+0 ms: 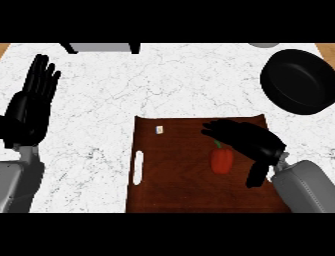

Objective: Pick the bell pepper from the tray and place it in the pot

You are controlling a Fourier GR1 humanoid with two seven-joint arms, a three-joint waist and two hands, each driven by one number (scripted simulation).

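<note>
Red-orange bell pepper (222,160) w/ green stem lies on the brown tray (177,190), right of its centre; black pot (300,80) sits well beyond tray's far right corner. Right hand (247,137) hovers just over pepper, fingers spread, holding nothing. Left hand (33,100) rests left of tray, fingers straight. Pepper likely light, stiff, smooth-skinned, prob. slippery: best taken across mid-body, not the stem.

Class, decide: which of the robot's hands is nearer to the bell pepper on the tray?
Right. The right hand hovers beside the bell pepper; the left hand rests open far across the counter.
</note>
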